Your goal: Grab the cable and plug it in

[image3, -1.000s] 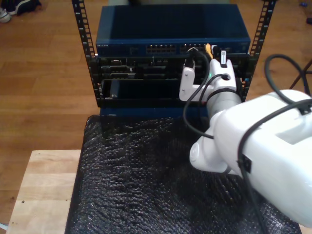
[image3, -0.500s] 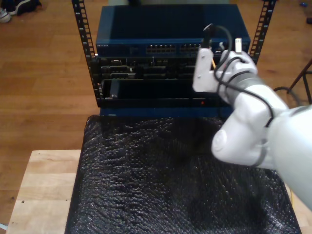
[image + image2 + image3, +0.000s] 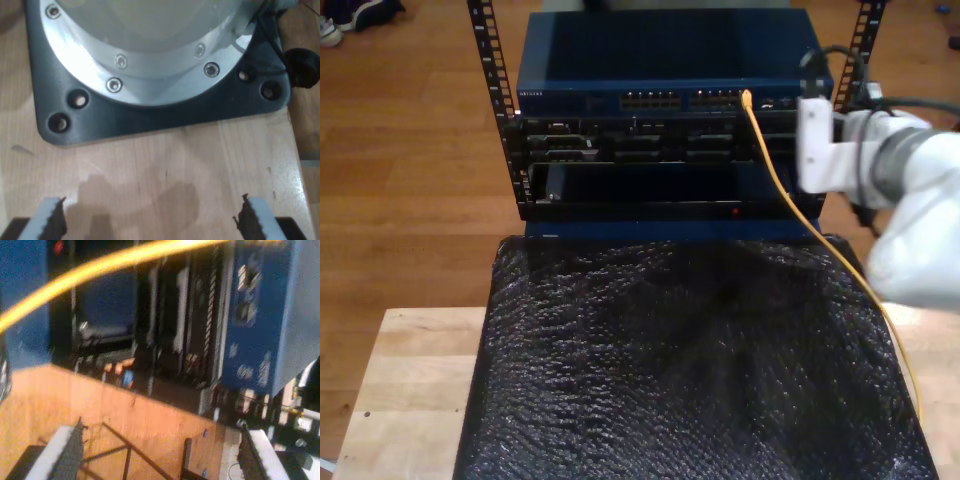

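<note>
A wooden floor (image 3: 410,130) surrounded the dark rack (image 3: 660,130), and black bubble wrap (image 3: 680,360) covered the pale table (image 3: 410,380). The cable (image 3: 790,205) ran diagonally from a port on the blue switch (image 3: 670,70) down toward the exterior view's right. My second gripper (image 3: 160,455) stood wide and empty, as did my first gripper (image 3: 150,220) over a black base plate (image 3: 165,115).

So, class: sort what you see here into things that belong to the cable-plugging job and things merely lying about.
Belongs to the job:
- cable, plugged into the switch
- blue switch
- my second gripper, open

Lying about:
- black bubble-wrap mat
- wooden table
- rack rails
</note>
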Available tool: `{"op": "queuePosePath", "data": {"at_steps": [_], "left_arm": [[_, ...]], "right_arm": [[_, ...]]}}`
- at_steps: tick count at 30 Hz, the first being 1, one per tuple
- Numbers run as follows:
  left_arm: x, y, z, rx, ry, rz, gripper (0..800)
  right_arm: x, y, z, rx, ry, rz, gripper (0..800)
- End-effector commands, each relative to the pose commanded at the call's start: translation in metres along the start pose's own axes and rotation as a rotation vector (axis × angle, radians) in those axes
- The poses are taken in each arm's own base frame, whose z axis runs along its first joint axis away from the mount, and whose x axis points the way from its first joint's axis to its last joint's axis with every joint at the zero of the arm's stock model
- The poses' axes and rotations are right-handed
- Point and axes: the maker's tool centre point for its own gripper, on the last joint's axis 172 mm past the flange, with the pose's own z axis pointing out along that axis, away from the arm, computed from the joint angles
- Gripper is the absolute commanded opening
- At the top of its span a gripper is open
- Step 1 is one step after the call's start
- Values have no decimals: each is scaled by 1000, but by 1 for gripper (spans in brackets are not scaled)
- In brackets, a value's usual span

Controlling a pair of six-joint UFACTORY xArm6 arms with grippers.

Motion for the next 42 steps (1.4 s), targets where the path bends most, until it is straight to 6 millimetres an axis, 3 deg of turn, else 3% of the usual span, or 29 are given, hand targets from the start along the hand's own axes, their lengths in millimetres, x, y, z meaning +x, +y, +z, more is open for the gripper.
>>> {"op": "queuePosePath", "data": {"at_steps": [5, 9, 14, 22, 31, 42], "left_arm": [[0, 0, 0, 0, 0, 0, 800], [0, 0, 0, 0, 0, 0, 800], [0, 0, 0, 0, 0, 0, 800], [0, 0, 0, 0, 0, 0, 800], [0, 0, 0, 0, 0, 0, 800], [0, 0, 0, -1, 0, 1, 800]], "right_arm": [[-43, -24, -9, 97, -51, -48, 783], [-78, -34, -30, 133, -98, -65, 783], [-125, -87, -58, 253, -144, -85, 786], [-167, -193, -114, 543, -109, -83, 789], [-195, -285, -177, 724, -68, -35, 798], [-182, -377, -252, 873, 65, 13, 798]]}}
